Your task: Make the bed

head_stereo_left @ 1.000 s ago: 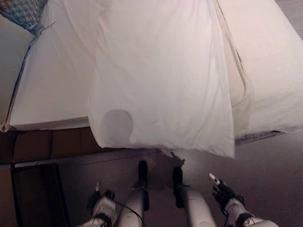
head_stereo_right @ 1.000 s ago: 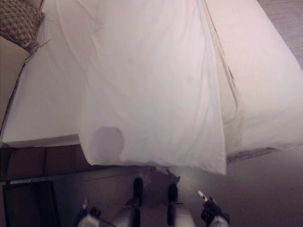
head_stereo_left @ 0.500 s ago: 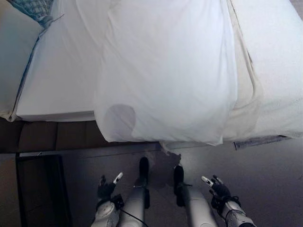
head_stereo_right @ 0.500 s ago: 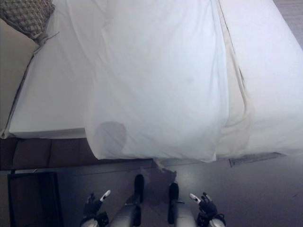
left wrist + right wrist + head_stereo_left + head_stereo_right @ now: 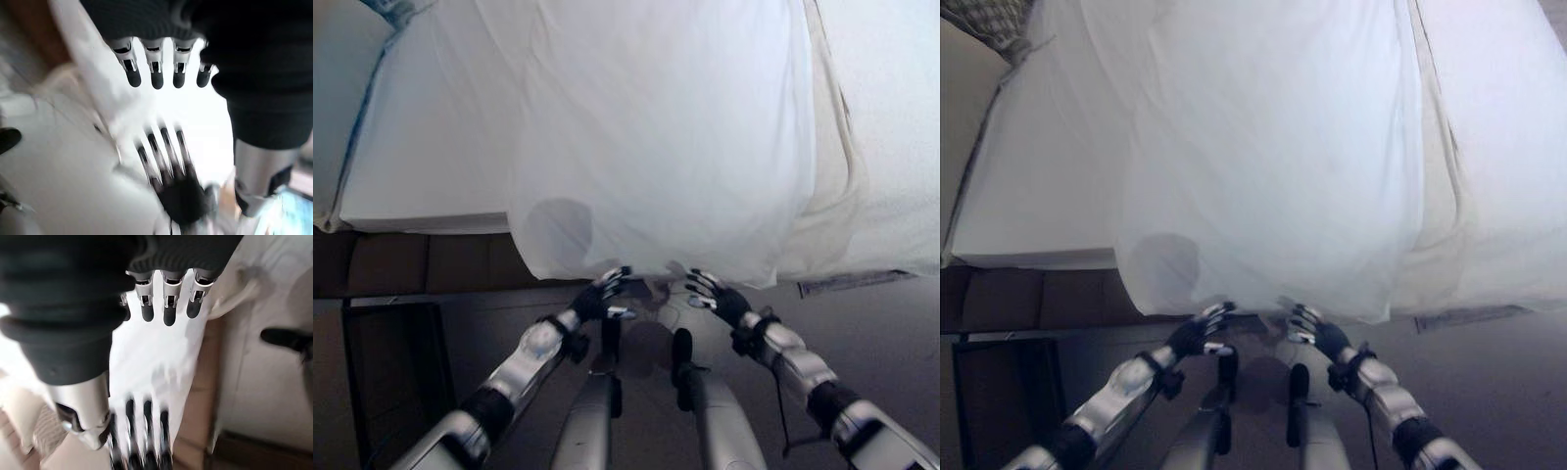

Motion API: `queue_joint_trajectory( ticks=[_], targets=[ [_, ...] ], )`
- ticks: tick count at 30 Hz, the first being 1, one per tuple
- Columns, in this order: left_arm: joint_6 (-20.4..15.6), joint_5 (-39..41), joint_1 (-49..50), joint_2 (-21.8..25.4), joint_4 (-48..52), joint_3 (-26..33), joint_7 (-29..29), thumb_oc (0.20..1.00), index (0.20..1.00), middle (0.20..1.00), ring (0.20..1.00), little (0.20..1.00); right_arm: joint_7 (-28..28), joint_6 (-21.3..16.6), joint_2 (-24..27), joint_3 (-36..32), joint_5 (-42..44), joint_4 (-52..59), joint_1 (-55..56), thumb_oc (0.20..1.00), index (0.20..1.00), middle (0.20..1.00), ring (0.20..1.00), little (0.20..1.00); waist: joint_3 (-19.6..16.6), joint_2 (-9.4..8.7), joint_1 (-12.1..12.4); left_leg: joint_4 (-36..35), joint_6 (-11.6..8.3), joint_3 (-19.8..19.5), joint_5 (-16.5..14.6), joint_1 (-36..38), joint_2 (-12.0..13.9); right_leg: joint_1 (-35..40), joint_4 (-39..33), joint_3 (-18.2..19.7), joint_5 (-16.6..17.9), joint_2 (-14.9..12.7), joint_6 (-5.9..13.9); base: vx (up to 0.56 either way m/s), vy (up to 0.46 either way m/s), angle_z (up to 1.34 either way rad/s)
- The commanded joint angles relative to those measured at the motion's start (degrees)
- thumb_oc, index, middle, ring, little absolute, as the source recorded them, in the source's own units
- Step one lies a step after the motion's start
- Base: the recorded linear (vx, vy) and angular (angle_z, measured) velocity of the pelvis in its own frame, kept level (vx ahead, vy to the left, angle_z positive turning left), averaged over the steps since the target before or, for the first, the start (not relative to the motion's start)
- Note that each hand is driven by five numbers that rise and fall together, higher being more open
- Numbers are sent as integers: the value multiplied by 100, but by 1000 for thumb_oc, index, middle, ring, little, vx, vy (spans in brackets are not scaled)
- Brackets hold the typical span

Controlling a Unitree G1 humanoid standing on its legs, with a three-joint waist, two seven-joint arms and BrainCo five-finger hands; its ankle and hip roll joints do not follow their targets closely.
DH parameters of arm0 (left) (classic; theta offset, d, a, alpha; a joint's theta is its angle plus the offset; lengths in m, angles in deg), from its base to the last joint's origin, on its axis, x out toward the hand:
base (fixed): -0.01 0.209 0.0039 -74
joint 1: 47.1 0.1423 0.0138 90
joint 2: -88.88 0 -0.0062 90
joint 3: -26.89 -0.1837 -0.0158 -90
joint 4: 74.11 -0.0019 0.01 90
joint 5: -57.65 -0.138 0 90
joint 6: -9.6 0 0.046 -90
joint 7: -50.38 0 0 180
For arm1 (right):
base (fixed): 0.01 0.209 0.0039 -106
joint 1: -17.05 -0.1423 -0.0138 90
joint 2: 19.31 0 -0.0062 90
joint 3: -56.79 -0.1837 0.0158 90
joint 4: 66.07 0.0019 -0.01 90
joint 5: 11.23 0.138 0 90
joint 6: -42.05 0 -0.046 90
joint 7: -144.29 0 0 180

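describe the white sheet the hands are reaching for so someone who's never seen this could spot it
Start at the bed, which spans the upper part of the eye views. Down its middle lies a loose white sheet whose lower edge hangs over the bedside toward the floor, just above the left robot hand and right robot hand. Unlike the flat mattress cover beside it, it drapes and overhangs.

Dark grey floor [image 5: 891, 333] along the bed's near edge; brown wooden panelling [image 5: 411, 279] below the mattress's near left edge; dark-framed piece of furniture [image 5: 357, 372] standing on floor at lower left; dim, cool, even light
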Motion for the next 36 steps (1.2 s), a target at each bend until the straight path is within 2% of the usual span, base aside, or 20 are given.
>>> queue_joint_trajectory(
  ticks=[1,4,10,12,13,15,18,21,25,27,32,36],
  targets=[
    [-125,249,-371,-117,158,223,156,1000,1000,1000,1000,1000,-405,86,55,-22,535,502,-193,1000,1000,1000,1000,1000,-35,-103,-34,887,-131,190,-754,-234,-152,-40,-775,307,757,-178,607,-47,-4,1],
    [-206,399,-1121,-276,-154,300,104,1000,1000,1000,1000,1000,-545,197,-36,25,854,266,-878,1000,1000,1000,1000,1000,32,-105,-62,1339,-128,199,-859,-770,-147,-599,-310,318,666,-187,591,-61,2,3],
    [-365,418,-1919,-387,-476,508,-131,1000,1000,1000,1000,1000,-656,267,-103,-14,1218,-52,-1738,1000,1000,1000,1000,1000,82,-91,-72,1896,-141,229,-1009,-1426,-117,-1279,274,348,554,-208,568,-33,12,7],
    [-520,243,-2394,-366,-799,664,-569,1000,1000,1000,1000,1000,-656,255,-79,12,1372,-247,-2325,1000,1000,1000,1000,1000,117,-110,-52,2223,-155,241,-1104,-1780,-102,-1655,577,367,494,-197,554,-20,14,4],
    [-520,243,-2398,-365,-800,665,-570,1000,1000,1000,1000,1000,-657,255,-79,12,1373,-249,-2329,1000,1000,1000,1000,1000,94,-111,-56,2216,-154,241,-1089,-1809,-106,-1685,574,367,505,-201,554,-34,0,0],
    [-597,-27,-2847,-342,-1249,799,-1226,1000,1000,1000,1000,1000,-509,197,-159,13,1587,-482,-2802,1000,1000,1000,1000,1000,143,-151,-60,2519,-158,231,-1154,-2129,-100,-2008,872,397,466,-181,553,-22,-3,-4],
    [-664,-309,-3291,-158,-1708,849,-1747,1000,1000,1000,1000,1000,-266,112,-172,-31,1841,-730,-3295,1000,1000,1000,1000,1000,169,-215,-67,2885,-152,235,-1282,-2456,-71,-2324,1216,425,349,-160,507,-2,10,-4],
    [-610,-261,-3877,49,-2446,771,-2004,1000,1000,1000,1000,1000,35,4,-178,23,1930,-1393,-3980,1000,1000,1000,1000,1000,229,-259,-73,3247,-144,243,-1433,-2722,-55,-2583,1562,421,198,-177,480,7,7,-4],
    [-610,-50,-4175,77,-2976,832,-2091,1000,1000,1000,1000,1000,393,-62,-131,63,1679,-2257,-4467,1000,1000,1000,1000,1000,189,-246,-86,3321,-135,242,-1448,-2871,-71,-2714,1624,402,172,-190,470,7,1,-7],
    [-590,3,-4417,191,-3386,828,-2163,1000,1000,1000,1000,1000,704,-135,68,-5,1318,-2879,-4812,1000,1000,1000,1000,1000,216,-217,-89,3347,-161,261,-1462,-2893,-91,-2719,1589,405,180,-207,476,7,3,-2],
    [-509,147,-4450,368,-3695,979,-2241,1000,1000,1000,1000,1000,1139,-198,418,-110,923,-3317,-4969,1000,1000,1000,1000,1000,166,-196,-123,3236,-156,277,-1406,-2893,-91,-2738,1490,403,211,-189,464,0,0,0],
    [-393,-25,-4144,786,-3916,1148,-2275,1000,1000,1000,1000,1000,1211,-99,882,-230,762,-3483,-4735,1000,1000,1000,1000,1000,149,-190,-125,3044,-177,273,-1355,-2756,-70,-2598,1281,388,232,-179,467,0,0,0]
  ],
)
